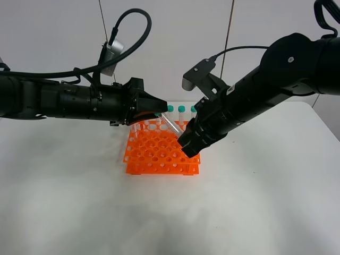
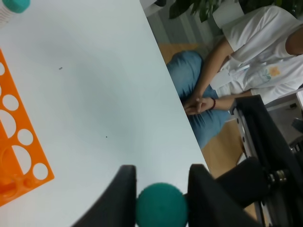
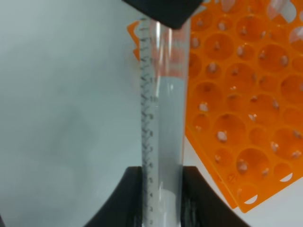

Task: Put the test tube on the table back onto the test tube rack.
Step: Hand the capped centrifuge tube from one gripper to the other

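Observation:
The test tube [image 1: 171,124] hangs tilted above the back of the orange test tube rack [image 1: 159,154], clear of the white table [image 1: 79,207]. My left gripper [image 1: 161,113] is shut on its teal cap [image 2: 161,208], which sits between the black fingers [image 2: 124,198]. My right gripper [image 1: 185,142] is shut on the tube's lower part. In the right wrist view the clear graduated tube [image 3: 161,118] runs from my right gripper [image 3: 162,182] up to the left gripper's dark tip, beside the rack [image 3: 236,94].
Three other teal-capped tubes [image 1: 181,109] stand in the rack's back row. The rack's corner [image 2: 16,142] and one more cap [image 2: 14,4] show in the left wrist view. A seated person [image 2: 246,71] is beyond the table's far edge.

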`<state>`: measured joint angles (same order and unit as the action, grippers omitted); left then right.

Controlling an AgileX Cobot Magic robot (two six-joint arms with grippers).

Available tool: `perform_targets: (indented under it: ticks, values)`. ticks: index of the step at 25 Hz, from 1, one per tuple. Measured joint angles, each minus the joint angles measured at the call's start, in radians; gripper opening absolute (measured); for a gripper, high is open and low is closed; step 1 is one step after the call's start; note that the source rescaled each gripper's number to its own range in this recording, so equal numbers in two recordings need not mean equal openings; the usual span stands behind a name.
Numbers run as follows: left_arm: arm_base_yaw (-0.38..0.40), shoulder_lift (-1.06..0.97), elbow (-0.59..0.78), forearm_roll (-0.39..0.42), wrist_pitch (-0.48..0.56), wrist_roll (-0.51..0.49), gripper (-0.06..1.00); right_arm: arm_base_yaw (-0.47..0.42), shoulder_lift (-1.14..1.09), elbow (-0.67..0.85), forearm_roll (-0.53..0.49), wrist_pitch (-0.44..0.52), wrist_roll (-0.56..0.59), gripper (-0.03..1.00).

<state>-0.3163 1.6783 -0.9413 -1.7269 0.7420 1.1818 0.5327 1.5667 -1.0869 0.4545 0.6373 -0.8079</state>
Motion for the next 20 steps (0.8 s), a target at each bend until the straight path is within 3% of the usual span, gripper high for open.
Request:
perform_targets:
  ticks: [8, 9, 10, 12, 13, 14, 17, 20]
  values:
    - [0.0, 0.0, 0.0, 0.0, 0.001, 0.0, 0.0, 0.0, 0.0, 0.0, 0.0, 0.0, 0.0, 0.03]
    - [0.0, 0.0, 0.0, 0.0, 0.004, 0.0, 0.0, 0.0, 0.0, 0.0, 0.0, -0.001, 0.0, 0.1]
    - [0.0, 0.0, 0.0, 0.0, 0.012, 0.0, 0.0, 0.0, 0.0, 0.0, 0.0, -0.002, 0.003, 0.24]
    - [0.0, 0.0, 0.0, 0.0, 0.021, 0.0, 0.0, 0.0, -0.001, 0.0, -0.002, -0.004, 0.009, 0.62]
    - [0.0, 0.0, 0.0, 0.0, 0.022, 0.0, 0.0, 0.0, -0.004, 0.0, -0.004, -0.007, 0.014, 0.78]
    - [0.0, 0.0, 0.0, 0.0, 0.022, 0.0, 0.0, 0.0, -0.007, -0.002, -0.01, -0.005, 0.024, 0.87]
    - [0.0, 0.0, 0.0, 0.0, 0.022, 0.0, 0.0, 0.0, -0.019, -0.051, -0.062, 0.041, 0.111, 0.97]
    - [0.0, 0.0, 0.0, 0.0, 0.022, 0.0, 0.0, 0.0, -0.026, -0.146, -0.141, 0.147, 0.229, 1.0]
